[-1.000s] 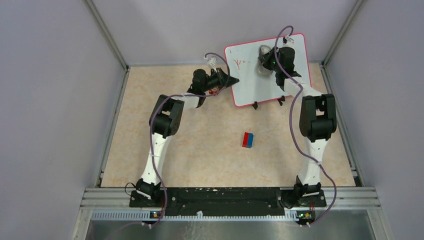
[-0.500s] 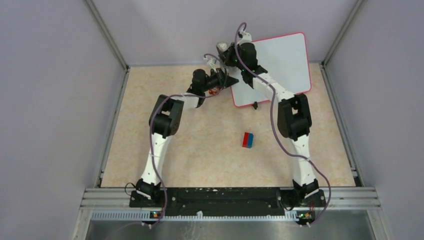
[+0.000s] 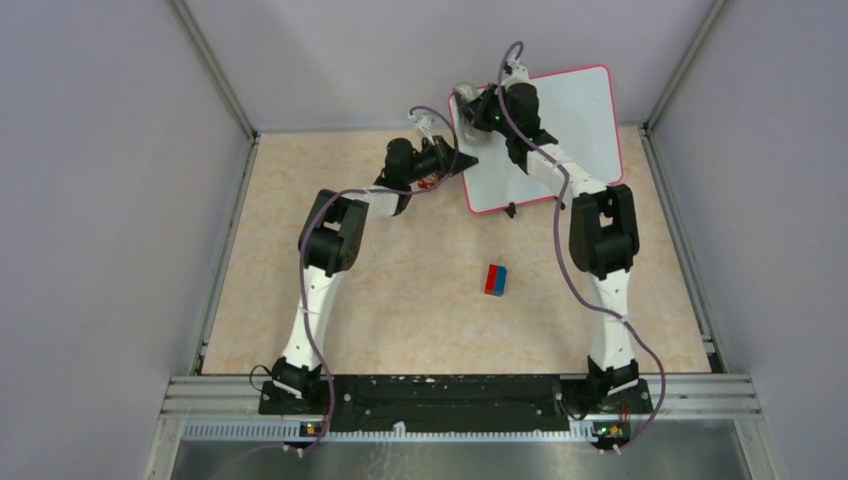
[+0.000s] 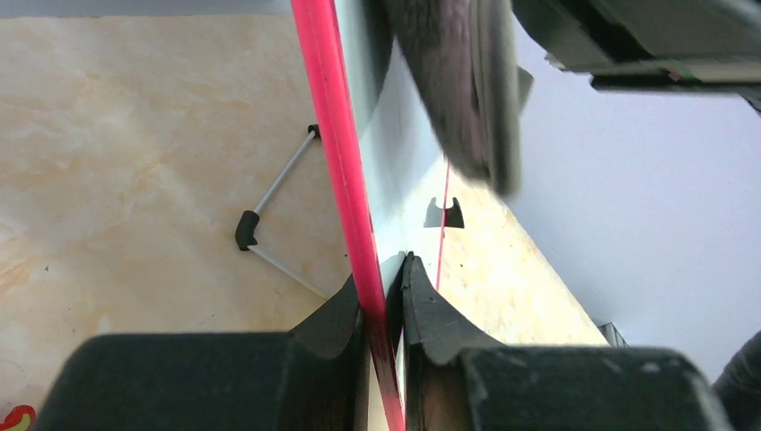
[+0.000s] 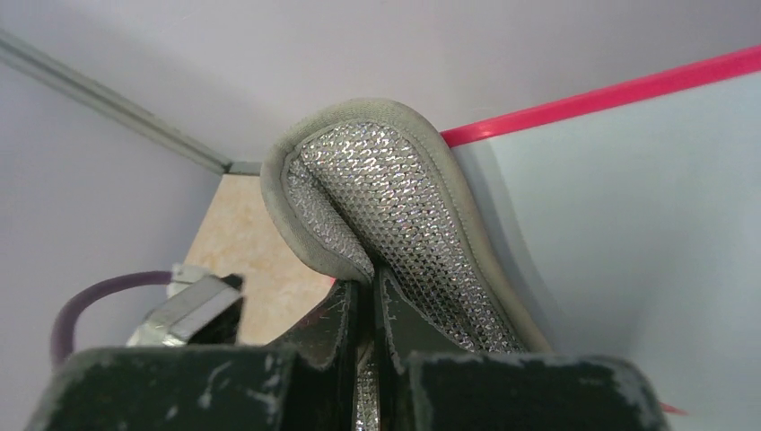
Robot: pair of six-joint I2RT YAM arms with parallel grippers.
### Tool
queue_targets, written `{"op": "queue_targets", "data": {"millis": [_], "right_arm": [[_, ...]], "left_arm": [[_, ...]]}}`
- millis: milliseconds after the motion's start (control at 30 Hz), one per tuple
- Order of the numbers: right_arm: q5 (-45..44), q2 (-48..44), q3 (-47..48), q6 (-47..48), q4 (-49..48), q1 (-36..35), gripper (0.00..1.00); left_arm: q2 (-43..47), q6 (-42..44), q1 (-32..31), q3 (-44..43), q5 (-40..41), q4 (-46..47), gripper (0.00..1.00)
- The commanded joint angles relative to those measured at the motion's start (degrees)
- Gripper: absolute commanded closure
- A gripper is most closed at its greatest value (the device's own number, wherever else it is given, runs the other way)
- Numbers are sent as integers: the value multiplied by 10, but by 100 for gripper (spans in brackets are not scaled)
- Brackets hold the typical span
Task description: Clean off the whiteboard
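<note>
Whiteboard (image 3: 565, 125) first: this large, glossy white rectangular board with a thin red-pink frame stands tilted on small black feet at the far edge of the tan marbled surface (image 3: 400, 290), its top leaning toward the grey back wall.

Your left hand (image 3: 462, 160) is clenched on the whiteboard's left frame edge, one finger on each face, as the left wrist view (image 4: 388, 269) shows. Hold that clamp firm, because it is what braces the board against your wiping pressure.

Your right hand (image 3: 478, 108) is clenched on a grey padded wiping pad with a silver mesh face (image 5: 395, 197), and the pad sits at the whiteboard's upper left corner, partly past the frame. Bring it back fully onto the white face before you press, or the pad's edge may catch on the frame. Lay the pad flat, not on its edge, and sweep in overlapping strokes along the board.

No red marks show on the bare right part of the whiteboard; the area under your right arm is hidden, so check there before you stop.

Nearer to you than the whiteboard, a small blue-and-red block (image 3: 496, 280) lies well apart and needs no attention.
</note>
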State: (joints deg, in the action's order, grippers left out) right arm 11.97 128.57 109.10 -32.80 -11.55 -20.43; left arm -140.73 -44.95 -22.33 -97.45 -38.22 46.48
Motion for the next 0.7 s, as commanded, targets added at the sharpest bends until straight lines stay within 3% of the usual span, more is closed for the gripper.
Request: {"op": "queue_targets", "data": {"millis": [0, 267, 667], "right_arm": [[-87, -6, -35, 13, 66, 102, 100], [-52, 0, -34, 2, 54, 116, 100], [-34, 54, 73, 25, 58, 1, 100]], "left_arm": [[4, 105, 18, 18, 27, -56, 100], [2, 106, 18, 15, 26, -58, 100], [1, 114, 17, 12, 29, -67, 100]]}}
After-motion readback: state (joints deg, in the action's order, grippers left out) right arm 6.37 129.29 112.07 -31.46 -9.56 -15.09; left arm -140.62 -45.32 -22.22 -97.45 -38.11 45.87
